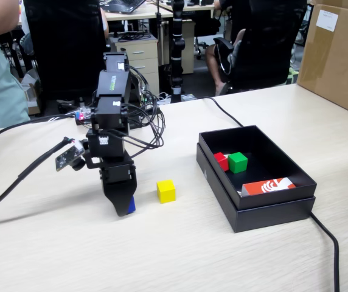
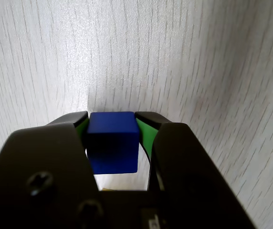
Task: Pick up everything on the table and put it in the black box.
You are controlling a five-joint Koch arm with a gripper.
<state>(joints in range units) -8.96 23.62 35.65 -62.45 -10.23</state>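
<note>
Item 1, container: I log a shallow rectangular matte black cardboard box with a double-layered rim, sitting on the counter at the right of the fixed view. Contents: one small red cube and one small green cube, touching side by side near the box's left wall, plus a red-and-white card leaning at the near end.

Item 2, outside the box: a small solid yellow cube rests alone on the large light beige wood-grain counter, between the arm and the box, near the gripper but apart from it.

Item 3, in hand: a small solid blue cube. In the wrist view I see my black gripper clamped on it, green pads pressed to both side faces. In the fixed view only a blue corner shows at the gripper tip, low over the counter; I cannot tell whether it touches.

Item 4, surroundings: a thick black cable runs past the box's near right corner; a big brown cardboard carton stands on the counter's far right. Nothing lies between the yellow cube and the box.
</note>
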